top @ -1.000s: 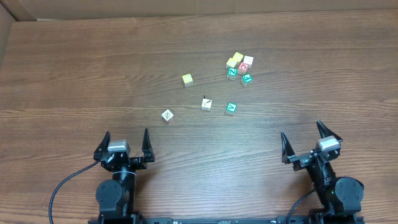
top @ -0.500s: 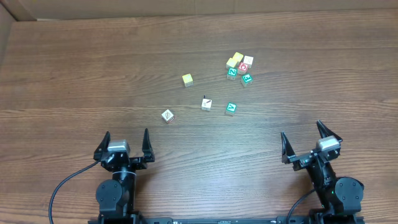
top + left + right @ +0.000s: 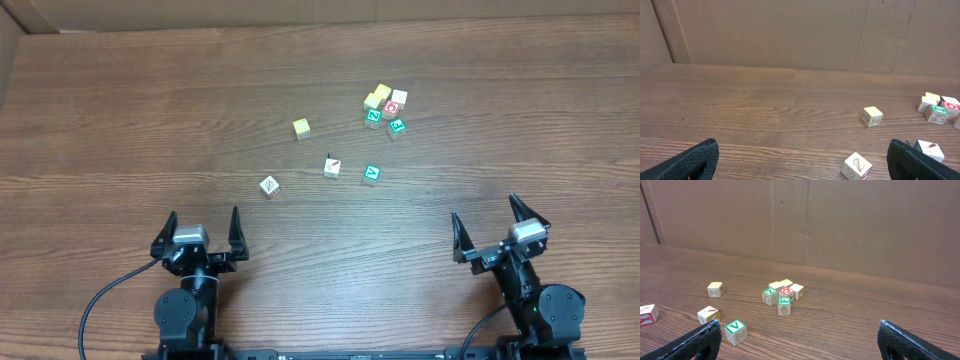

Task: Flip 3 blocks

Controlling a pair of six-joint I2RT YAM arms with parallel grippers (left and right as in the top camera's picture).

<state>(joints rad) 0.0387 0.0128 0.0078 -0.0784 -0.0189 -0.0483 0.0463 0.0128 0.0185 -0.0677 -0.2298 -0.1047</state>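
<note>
Three small cream blocks lie in a loose row near the middle of the wooden table (image 3: 120, 110). The left block (image 3: 268, 185) shows thin drawn lines on top. The middle block (image 3: 331, 166) carries a dark slash mark. The green-faced block (image 3: 371, 173) shows a letter V and sits just beside the middle one. Farther back are a plain yellow cube (image 3: 301, 127) and a tight cluster of letter cubes (image 3: 384, 107), neither part of the job.

Both arms are parked at the near edge. The left gripper (image 3: 202, 218) and the right gripper (image 3: 486, 215) have their fingers spread wide and hold nothing. All three blocks are well apart from the fingers. The left block is nearest the left gripper, and the green-faced block is nearer the right.

No flip appears to have begun, so the first step is likely a reach. To do it well, straddle one block squarely on opposite faces, close gently, lift slightly, then turn it. Avoid nudging the block beside it.
</note>
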